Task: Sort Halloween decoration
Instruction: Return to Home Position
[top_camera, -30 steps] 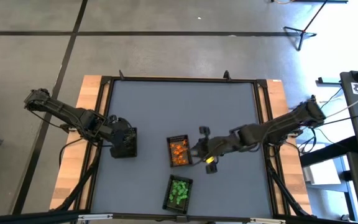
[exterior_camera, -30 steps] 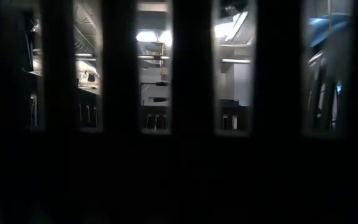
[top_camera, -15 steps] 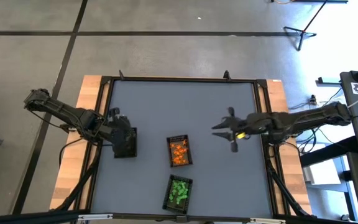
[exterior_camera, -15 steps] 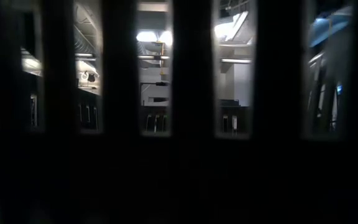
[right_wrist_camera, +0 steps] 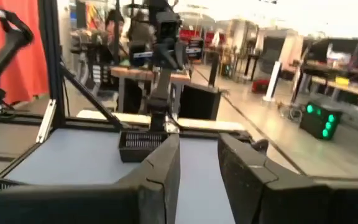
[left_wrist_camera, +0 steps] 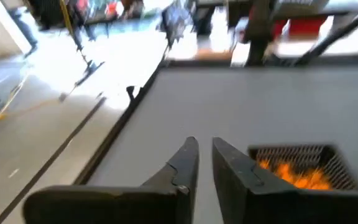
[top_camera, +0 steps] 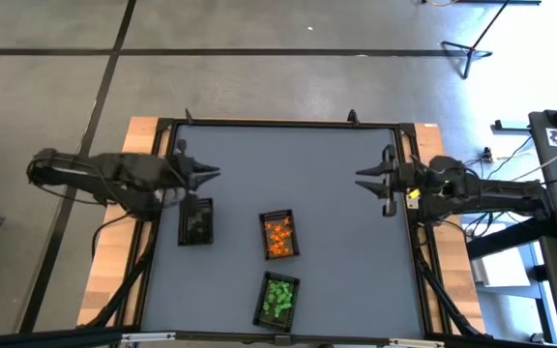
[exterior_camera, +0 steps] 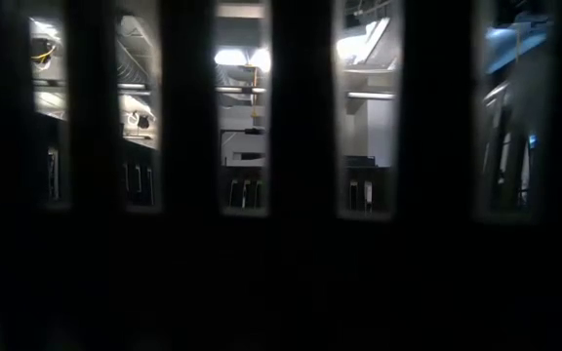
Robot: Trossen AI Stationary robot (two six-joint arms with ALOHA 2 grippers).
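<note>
Overhead, a grey table [top_camera: 288, 164] is seen on a grey floor [top_camera: 259, 77] crossed by dark lines. The left gripper [left_wrist_camera: 204, 144] is held mid-left, the right gripper [right_wrist_camera: 199, 140] mid-right, both slightly parted and empty. Three trays [top_camera: 186, 222] are counted lower centre: one holding orange trinkets [top_camera: 278, 235], one green trinkets [top_camera: 278, 296], one dark.

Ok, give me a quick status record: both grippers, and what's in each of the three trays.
left gripper: open, empty, at left edge of grey table
right gripper: open, empty, at table's right edge
left black mesh tray: contents too dark to tell
centre black mesh tray: bright orange plastic trinkets
front black mesh tray: bright green plastic trinkets
</note>
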